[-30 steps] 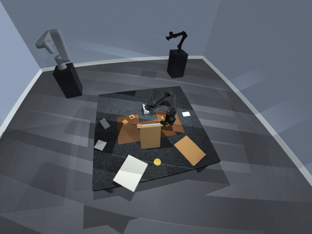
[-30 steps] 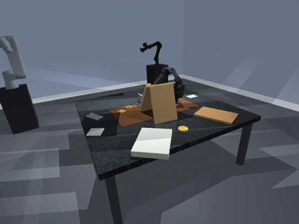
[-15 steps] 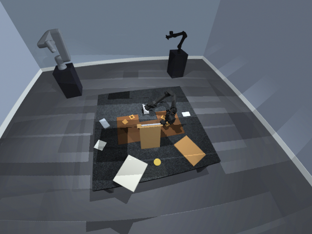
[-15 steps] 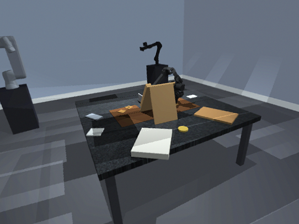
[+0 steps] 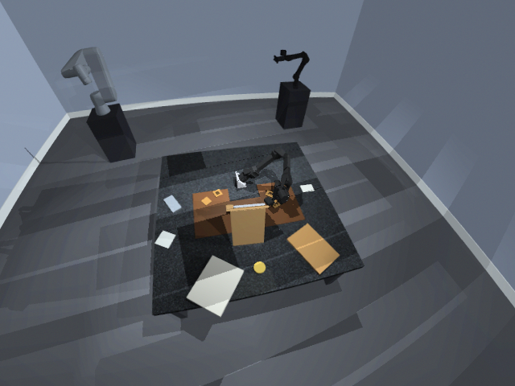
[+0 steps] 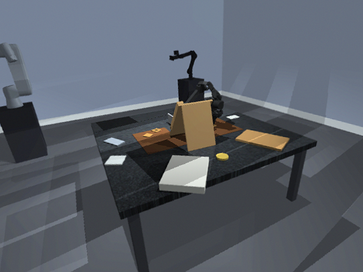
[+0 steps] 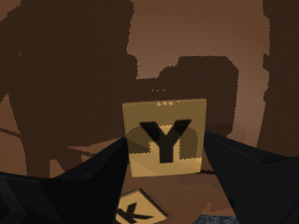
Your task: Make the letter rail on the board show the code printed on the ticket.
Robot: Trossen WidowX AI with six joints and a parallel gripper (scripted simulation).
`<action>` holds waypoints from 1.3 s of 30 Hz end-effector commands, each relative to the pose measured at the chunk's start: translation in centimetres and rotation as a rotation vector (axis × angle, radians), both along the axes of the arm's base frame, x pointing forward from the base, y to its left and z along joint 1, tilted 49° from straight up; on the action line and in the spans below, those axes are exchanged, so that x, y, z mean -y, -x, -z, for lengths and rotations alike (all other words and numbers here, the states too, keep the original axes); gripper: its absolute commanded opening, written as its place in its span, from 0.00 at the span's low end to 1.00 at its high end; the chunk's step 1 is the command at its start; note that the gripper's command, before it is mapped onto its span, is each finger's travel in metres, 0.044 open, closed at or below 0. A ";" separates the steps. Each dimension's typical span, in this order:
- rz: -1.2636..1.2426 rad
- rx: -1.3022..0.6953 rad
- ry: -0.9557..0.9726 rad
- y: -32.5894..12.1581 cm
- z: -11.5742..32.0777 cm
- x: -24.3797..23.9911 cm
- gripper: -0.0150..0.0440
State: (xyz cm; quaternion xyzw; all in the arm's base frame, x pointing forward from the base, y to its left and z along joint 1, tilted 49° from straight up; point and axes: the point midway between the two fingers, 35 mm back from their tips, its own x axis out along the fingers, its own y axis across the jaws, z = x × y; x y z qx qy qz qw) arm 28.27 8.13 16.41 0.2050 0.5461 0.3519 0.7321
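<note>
My gripper is shut on the Y tile, with one finger at each side. The letter reads upright in the wrist view. The K tile lies turned just below it, partly behind the left finger. The board stands tilted mid-table and shows its plain back in the top and exterior views. Its rail letters and the ticket's print cannot be read. Two tiles lie on the left brown area: one tile and another tile. Their letters are unreadable.
A white box, a yellow disc and an orange-brown slab lie on the board's back side. Pale cards lie near the left edge, and another card lies right of the arm.
</note>
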 end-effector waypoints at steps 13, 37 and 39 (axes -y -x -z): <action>-0.003 0.005 0.001 0.2 -0.6 0.8 0.25; 0.268 0.077 0.037 -1.6 -1.4 4.6 0.25; 0.323 0.084 0.035 -2.0 -1.6 5.2 0.25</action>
